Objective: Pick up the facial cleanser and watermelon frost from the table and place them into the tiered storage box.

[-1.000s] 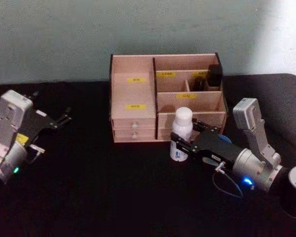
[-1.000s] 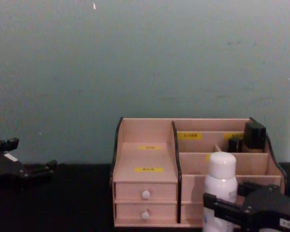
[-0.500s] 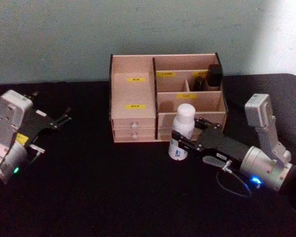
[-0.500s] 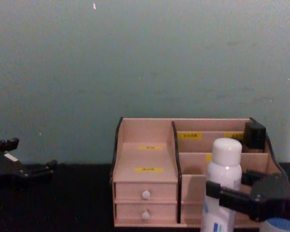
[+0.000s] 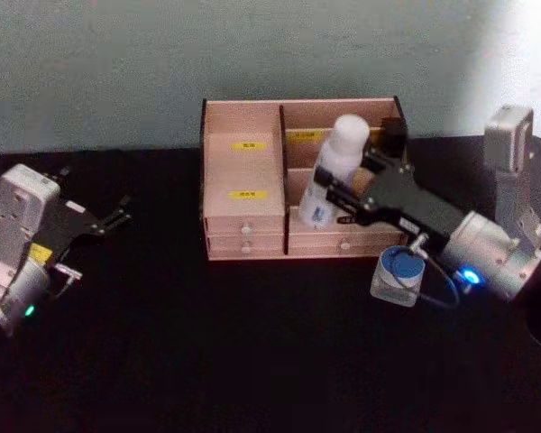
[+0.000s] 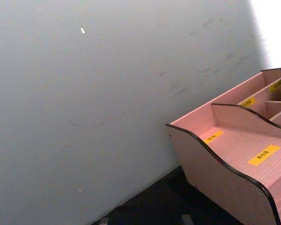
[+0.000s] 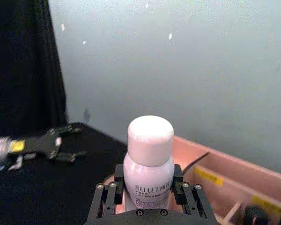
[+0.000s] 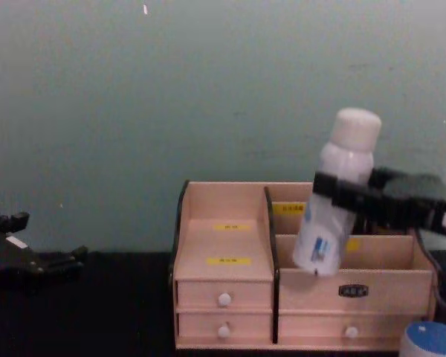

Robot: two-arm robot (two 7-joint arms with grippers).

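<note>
The facial cleanser (image 5: 335,167), a tall white bottle with a rounded cap, hangs tilted above the right-hand compartments of the tiered storage box (image 5: 243,180). My right gripper (image 5: 332,191) is shut on its middle. The chest view shows the facial cleanser (image 8: 336,195) clear of the tiered storage box (image 8: 223,249), held by the right gripper (image 8: 334,199). In the right wrist view the fingers (image 7: 109,196) clamp the facial cleanser (image 7: 149,159). The watermelon frost (image 5: 398,274), a short jar with a blue lid, stands on the table under my right arm. My left gripper (image 5: 115,215) rests open at the far left.
Small black bottles (image 5: 392,137) stand in the box's back right compartment. Black cloth covers the table (image 5: 207,352). A grey-green wall (image 8: 208,89) rises close behind the box. In the left wrist view the box's left wall (image 6: 215,164) is nearby.
My right gripper has lifted the facial cleanser from the table in front of the box to above its right compartments, tilting it. The blue-lidded jar now shows. The left arm has not moved.
</note>
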